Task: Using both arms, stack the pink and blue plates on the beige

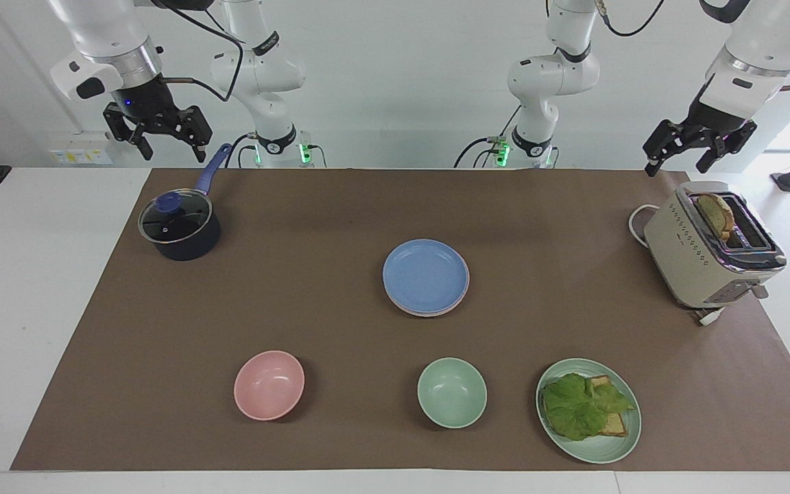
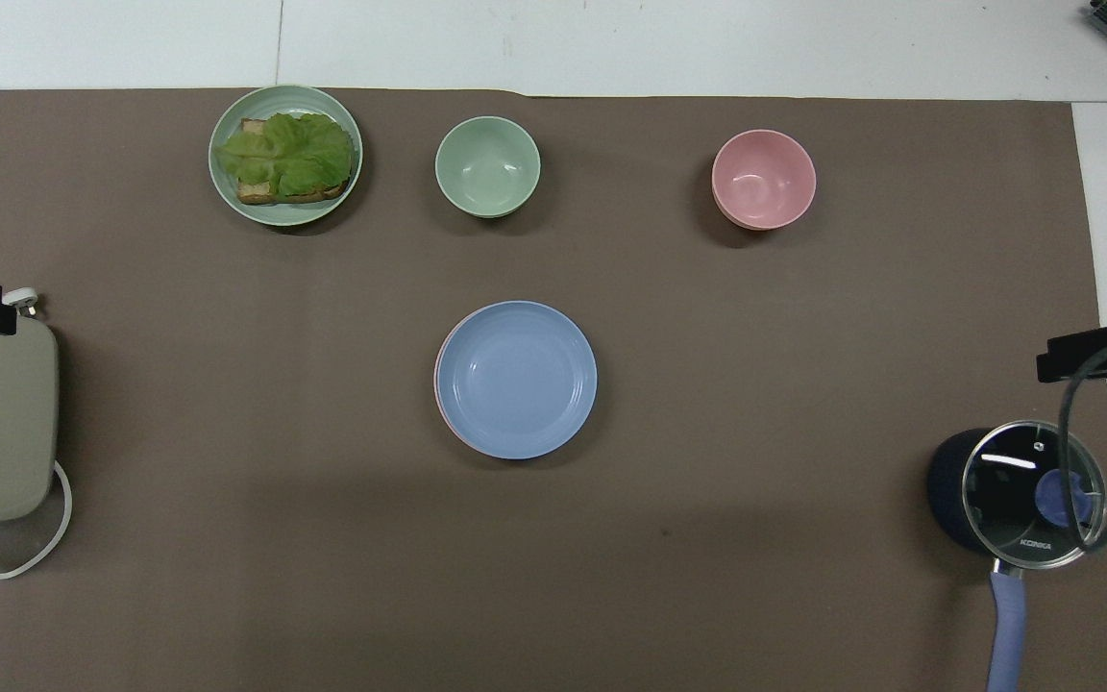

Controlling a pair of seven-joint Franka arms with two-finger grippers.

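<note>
The blue plate (image 1: 426, 276) (image 2: 517, 378) lies in the middle of the brown mat, on top of a stack. A thin rim of the pink plate (image 1: 428, 313) (image 2: 437, 381) shows under it. The beige plate is hidden. My right gripper (image 1: 160, 140) hangs open and empty in the air over the saucepan's end of the table. My left gripper (image 1: 691, 155) hangs open and empty above the toaster's end of the table. Both grippers are well away from the plates.
A dark saucepan (image 1: 180, 230) with a glass lid stands at the right arm's end. A beige toaster (image 1: 710, 245) holding bread stands at the left arm's end. Farther from the robots are a pink bowl (image 1: 269, 385), a green bowl (image 1: 451, 392) and a green plate (image 1: 588, 409) with lettuce and bread.
</note>
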